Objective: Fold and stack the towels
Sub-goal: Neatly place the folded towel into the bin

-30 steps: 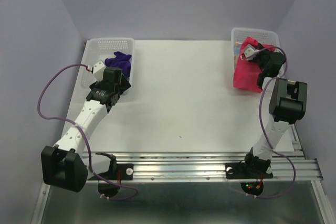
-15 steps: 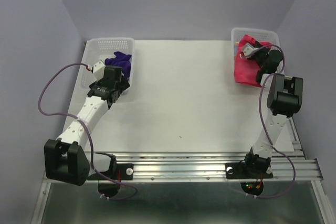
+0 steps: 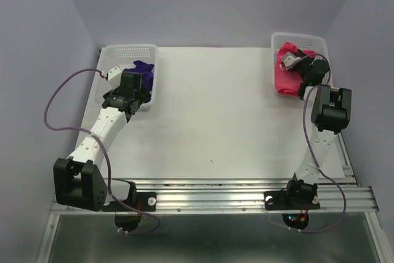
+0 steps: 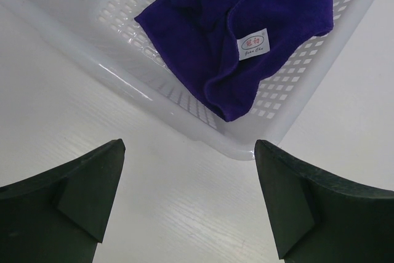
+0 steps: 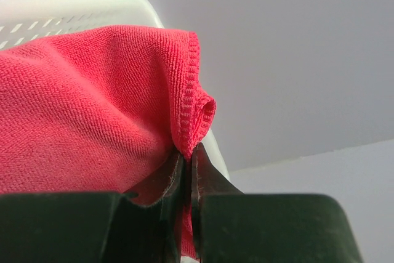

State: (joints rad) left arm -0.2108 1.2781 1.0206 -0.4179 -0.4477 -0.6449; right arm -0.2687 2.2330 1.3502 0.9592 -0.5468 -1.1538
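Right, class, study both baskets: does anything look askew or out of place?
The pink towel hangs out over the rim of the right basket, one hem pinched in the right gripper. The purple towel lies crumpled, not folded, in the left basket.

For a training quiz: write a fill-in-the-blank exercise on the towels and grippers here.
1. The right gripper is ____ on the pink towel.
2. The purple towel lies in the ____ basket.
3. The left gripper is ____ and holds nothing.
4. The purple towel's tag is ____.
Missing words: shut; left; open; white.
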